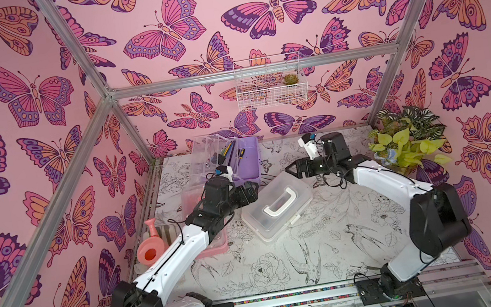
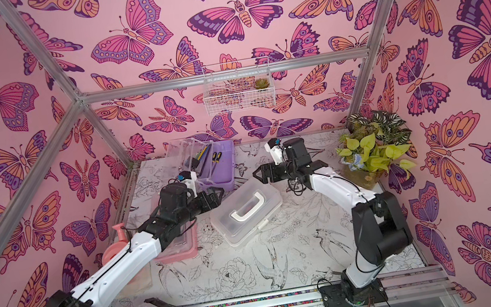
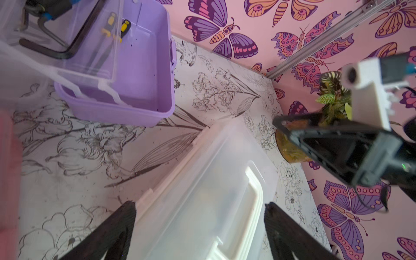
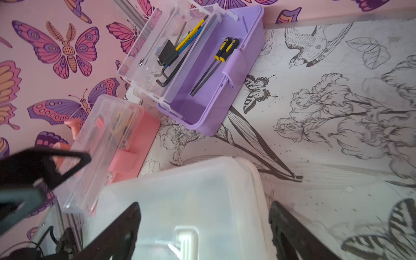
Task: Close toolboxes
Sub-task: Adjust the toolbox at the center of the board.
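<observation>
The white toolbox point(image 1: 278, 205) point(image 2: 246, 213) lies in the middle of the table with its clear lid down and its white handle flat. My left gripper point(image 1: 251, 191) point(image 3: 199, 207) hovers open over its left end. Over the far right corner my right gripper point(image 1: 292, 168) point(image 4: 204, 206) is open too, holding nothing. The purple toolbox point(image 1: 247, 164) point(image 4: 202, 101) stands open at the back, its clear tray of tools swung out. The pink toolbox point(image 2: 183, 252) point(image 4: 139, 132) sits at the left under my left arm. Its clear top lies shut on the base.
A leafy potted plant point(image 1: 406, 136) fills the back right corner. A pink watering can point(image 1: 151, 251) stands by the left wall beside the pink box. A white wire basket point(image 1: 269, 81) hangs on the back wall. Aluminium frame posts edge the table.
</observation>
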Robot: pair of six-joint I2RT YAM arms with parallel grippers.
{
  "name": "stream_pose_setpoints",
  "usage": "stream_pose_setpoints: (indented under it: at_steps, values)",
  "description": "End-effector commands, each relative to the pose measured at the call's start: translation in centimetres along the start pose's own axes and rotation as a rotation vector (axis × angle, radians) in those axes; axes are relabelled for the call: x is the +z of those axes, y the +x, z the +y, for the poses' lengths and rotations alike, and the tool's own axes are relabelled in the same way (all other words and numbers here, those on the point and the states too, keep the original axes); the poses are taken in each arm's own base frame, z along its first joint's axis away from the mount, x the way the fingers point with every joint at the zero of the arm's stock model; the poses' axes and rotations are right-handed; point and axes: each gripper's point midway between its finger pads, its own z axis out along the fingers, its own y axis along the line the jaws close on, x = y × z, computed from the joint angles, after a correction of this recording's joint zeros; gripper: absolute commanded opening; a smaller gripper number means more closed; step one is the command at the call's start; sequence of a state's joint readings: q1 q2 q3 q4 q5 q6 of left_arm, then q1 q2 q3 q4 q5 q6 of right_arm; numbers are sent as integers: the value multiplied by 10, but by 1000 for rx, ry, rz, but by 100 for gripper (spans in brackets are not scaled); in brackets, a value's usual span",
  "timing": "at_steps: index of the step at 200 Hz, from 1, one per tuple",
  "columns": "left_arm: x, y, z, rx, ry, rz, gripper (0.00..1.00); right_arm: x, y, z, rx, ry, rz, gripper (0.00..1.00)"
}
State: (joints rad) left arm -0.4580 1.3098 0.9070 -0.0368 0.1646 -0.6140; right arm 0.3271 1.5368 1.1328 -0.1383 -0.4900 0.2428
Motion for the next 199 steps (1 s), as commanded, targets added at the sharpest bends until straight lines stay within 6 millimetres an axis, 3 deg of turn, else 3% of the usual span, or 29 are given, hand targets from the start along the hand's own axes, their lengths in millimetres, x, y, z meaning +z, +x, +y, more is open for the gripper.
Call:
stream_pose_setpoints:
  at_steps: [1, 52, 90, 108, 142, 199]
  values:
    - [19, -4, 1, 23, 32, 35, 91, -14, 24, -3, -61, 43, 18, 89]
    - [56, -8, -4, 35, 72, 94, 91, -24, 92, 18, -168, 30, 32, 89]
    - [72, 8, -4, 0, 106, 173, 89, -22, 132, 35, -258, -4, -11, 87]
    - [75, 17, -2, -13, 115, 202, 89, -17, 149, 34, -272, 2, -6, 86]
    - [78, 32, 5, -35, 107, 241, 88, -10, 163, 29, -279, 2, -7, 86]
    - [82, 57, 11, -119, 131, 308, 86, 13, 174, 37, -349, -8, -11, 84]
